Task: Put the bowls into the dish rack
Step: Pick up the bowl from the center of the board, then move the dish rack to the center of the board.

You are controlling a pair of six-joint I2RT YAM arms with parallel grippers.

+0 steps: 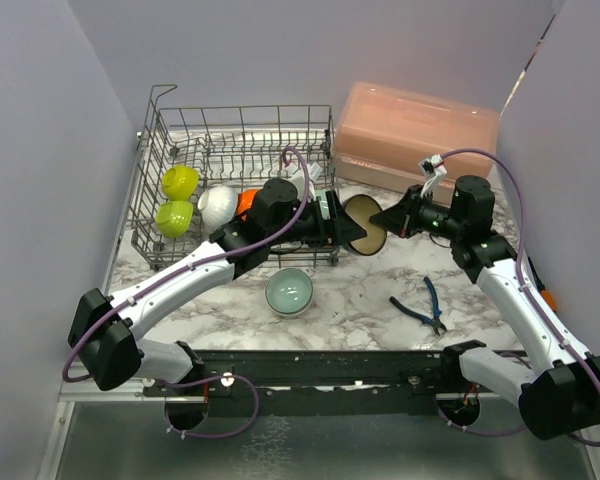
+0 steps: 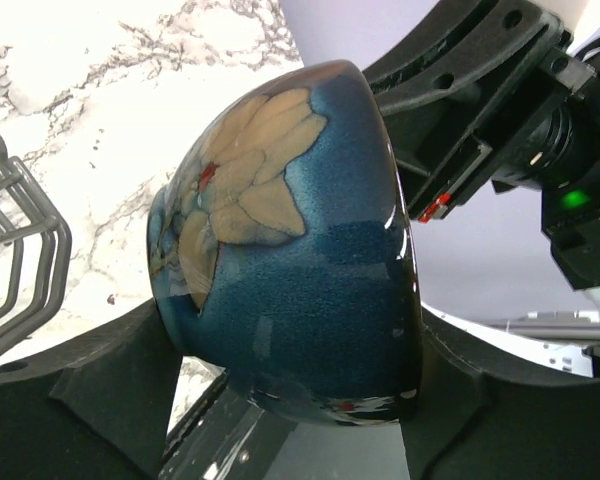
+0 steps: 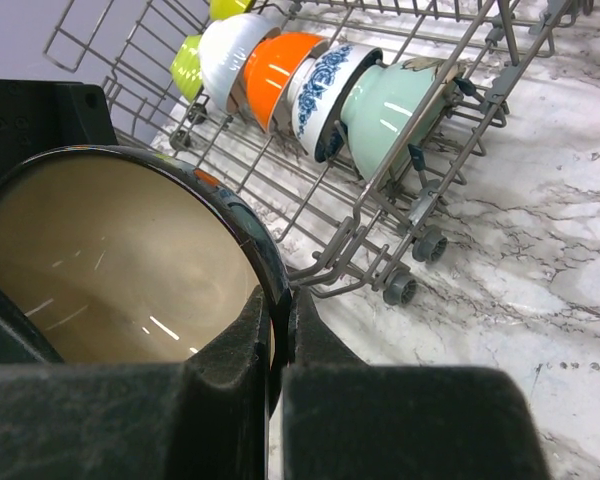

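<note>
A dark blue bowl (image 1: 365,224) with a beige inside hangs on its side just right of the dish rack (image 1: 156,132). My right gripper (image 1: 386,222) is shut on its rim (image 3: 265,262), one finger inside and one outside. My left gripper (image 1: 332,226) spans the same bowl (image 2: 300,250) from foot to rim, and both fingers appear to touch it. A row of bowls stands in the rack: lime (image 3: 187,62), white (image 3: 230,50), orange (image 3: 275,65), blue-patterned (image 3: 325,85) and pale teal (image 3: 390,105). Another pale teal bowl (image 1: 289,291) sits on the table in front of the rack.
A pink lidded box (image 1: 415,130) stands at the back right. Blue-handled pliers (image 1: 420,305) lie on the marble top near the right arm. Purple walls close in both sides. The rack's near-right corner and wheels (image 3: 405,285) are close under the held bowl.
</note>
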